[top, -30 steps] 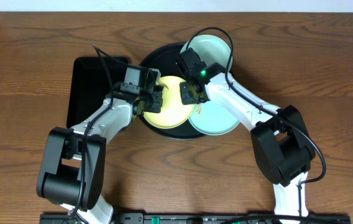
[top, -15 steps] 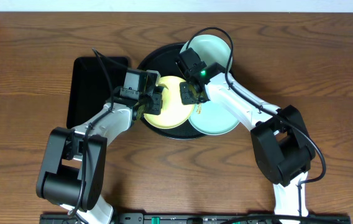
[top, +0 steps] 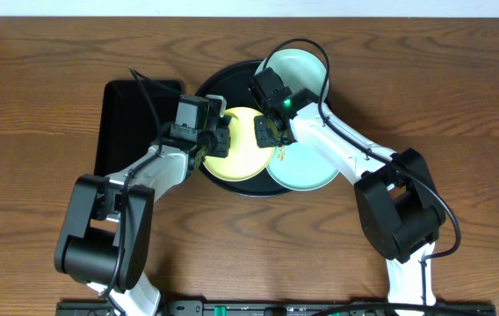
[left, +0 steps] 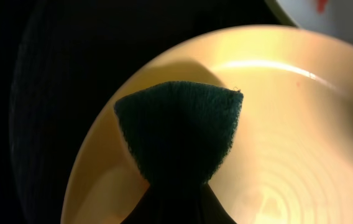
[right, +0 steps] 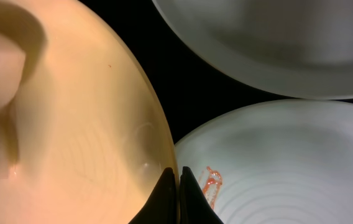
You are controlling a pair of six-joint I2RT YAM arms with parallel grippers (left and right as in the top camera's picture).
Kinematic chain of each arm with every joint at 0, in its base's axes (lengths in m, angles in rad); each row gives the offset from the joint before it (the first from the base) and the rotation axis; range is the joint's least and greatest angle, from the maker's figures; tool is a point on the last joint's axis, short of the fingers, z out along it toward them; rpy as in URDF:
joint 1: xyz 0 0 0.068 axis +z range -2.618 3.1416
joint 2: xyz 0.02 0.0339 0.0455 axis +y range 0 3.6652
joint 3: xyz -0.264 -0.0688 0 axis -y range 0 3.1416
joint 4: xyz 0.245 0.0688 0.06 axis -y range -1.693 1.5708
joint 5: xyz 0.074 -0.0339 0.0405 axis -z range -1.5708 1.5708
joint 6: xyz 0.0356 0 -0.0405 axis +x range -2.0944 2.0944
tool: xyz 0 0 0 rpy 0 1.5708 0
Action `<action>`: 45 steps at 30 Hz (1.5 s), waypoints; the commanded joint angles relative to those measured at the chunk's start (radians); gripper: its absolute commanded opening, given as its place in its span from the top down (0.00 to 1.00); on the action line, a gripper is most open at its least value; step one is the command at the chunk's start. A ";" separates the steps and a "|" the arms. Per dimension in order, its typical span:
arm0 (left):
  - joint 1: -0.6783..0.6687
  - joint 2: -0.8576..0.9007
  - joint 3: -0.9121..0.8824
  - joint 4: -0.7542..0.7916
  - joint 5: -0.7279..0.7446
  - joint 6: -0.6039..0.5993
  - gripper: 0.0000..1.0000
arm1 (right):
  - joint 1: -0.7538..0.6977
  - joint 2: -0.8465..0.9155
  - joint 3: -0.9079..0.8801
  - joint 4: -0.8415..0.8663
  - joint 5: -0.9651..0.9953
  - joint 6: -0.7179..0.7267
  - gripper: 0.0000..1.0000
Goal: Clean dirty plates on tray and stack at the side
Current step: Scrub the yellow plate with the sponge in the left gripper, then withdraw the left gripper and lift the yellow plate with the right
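Yellow plate: the yellow plate [top: 242,154] lies on the left half of the round tray [top: 219,83], between your two grippers.
Other plates: the upper mint plate [top: 298,75] and the lower mint plate [top: 307,171] lie on the right half of the tray, not yet stacked aside.
Left gripper: the left gripper [top: 220,140] is clamped on the sponge [left: 176,130]. This is a judgement, because the jaws themselves are too dark to see.
Right gripper: the right gripper [right: 178,180] has its jaws almost together, pinching the right rim of the yellow plate.
Relation for the next move: the sponge rests on the left part of the yellow plate. The bare surface runs from it toward the right gripper, so your wipe probably goes rightward. The left arm does the wiping, and the right arm only holds.
Only in the left wrist view: the dark scouring face of the sponge points at the camera.
In the right wrist and overhead views: an orange smudge [right: 211,182] is on the lower mint plate, just beside the pinched rim.
Only in the overhead view: both arms and all three plates appear together.
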 commanded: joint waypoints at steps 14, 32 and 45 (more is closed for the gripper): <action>-0.003 0.072 -0.018 0.142 -0.020 -0.014 0.92 | 0.005 0.012 -0.001 0.001 -0.015 -0.031 0.99; -0.003 0.105 -0.018 0.288 -0.021 -0.013 0.92 | 0.004 0.012 -0.001 0.009 -0.025 -0.056 0.99; 0.005 0.056 -0.018 0.545 -0.020 -0.014 0.92 | 0.003 0.012 -0.001 0.017 -0.025 -0.070 0.99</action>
